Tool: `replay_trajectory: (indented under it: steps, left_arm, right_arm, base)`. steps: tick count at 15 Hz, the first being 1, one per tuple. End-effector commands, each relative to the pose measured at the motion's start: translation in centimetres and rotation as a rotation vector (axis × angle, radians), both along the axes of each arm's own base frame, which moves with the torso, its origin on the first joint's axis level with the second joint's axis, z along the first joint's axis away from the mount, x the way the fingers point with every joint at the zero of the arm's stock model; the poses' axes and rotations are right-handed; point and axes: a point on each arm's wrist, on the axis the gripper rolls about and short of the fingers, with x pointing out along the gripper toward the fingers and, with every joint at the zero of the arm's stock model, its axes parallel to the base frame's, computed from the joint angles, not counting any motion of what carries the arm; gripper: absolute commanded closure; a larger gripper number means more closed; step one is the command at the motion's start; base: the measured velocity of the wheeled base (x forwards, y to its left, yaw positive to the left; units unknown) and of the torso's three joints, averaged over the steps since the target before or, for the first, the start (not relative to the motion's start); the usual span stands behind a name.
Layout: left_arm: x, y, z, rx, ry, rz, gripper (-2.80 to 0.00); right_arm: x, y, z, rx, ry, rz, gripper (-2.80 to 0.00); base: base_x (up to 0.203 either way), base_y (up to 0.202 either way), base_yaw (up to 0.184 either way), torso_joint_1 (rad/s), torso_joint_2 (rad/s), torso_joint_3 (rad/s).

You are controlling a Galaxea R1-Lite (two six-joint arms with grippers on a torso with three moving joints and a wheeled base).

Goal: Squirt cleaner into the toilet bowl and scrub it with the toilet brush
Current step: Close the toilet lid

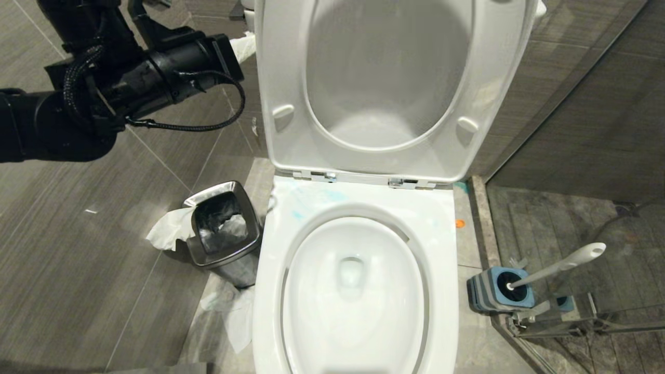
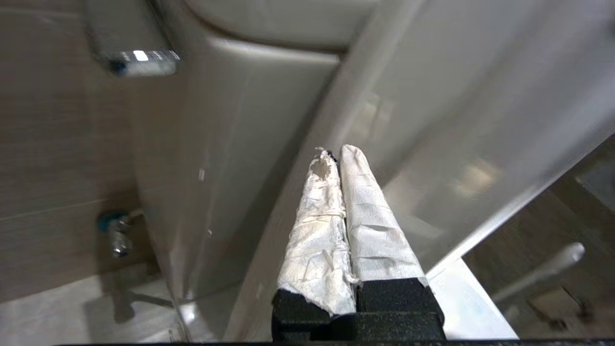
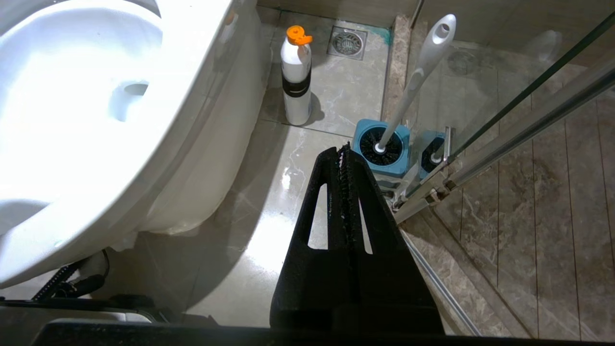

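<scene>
The left arm [image 1: 104, 88] is matte black, built of thick rounded segments, with a cylindrical wrist ending in a squared black collar. A braided black hose runs along its upper side, and a thin black cable loops loose under the wrist. The left tool [image 2: 336, 154] has two long tapering fingers [image 2: 317, 230] wrapped in white crinkled paper-like covering, set in a rough-textured black base. The right tool [image 3: 343, 149] is all black: two flat wedge-shaped fingers [image 3: 322, 202], each with a long slot cut through it, with fine toothed ridges along their inner edges.
</scene>
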Motion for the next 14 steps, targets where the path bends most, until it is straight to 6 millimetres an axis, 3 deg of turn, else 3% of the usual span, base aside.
replay_trajectory:
  steps: [1,9,14]
  left_arm:
    - [0.2,-0.1,-0.4,0.008,0.006,-0.019,0.00]
    - [0.8,0.0,-0.4,0.004,-0.001,-0.005,0.00]
    - [0.7,0.7,3.2,-0.120,-0.068,0.089,0.00]
  right_arm:
    - [0.0,0.0,0.0,0.000,0.001,0.001,0.00]
    - [0.0,0.0,0.0,0.000,0.001,0.001,0.00]
    - [0.0,0.0,0.0,0.000,0.001,0.001,0.00]
  base:
    - [0.000,0.000,0.000,0.000,0.00,0.000]
    - [0.000,0.000,0.000,0.000,0.00,0.000]
    - [0.000,0.000,0.000,0.000,0.00,0.000]
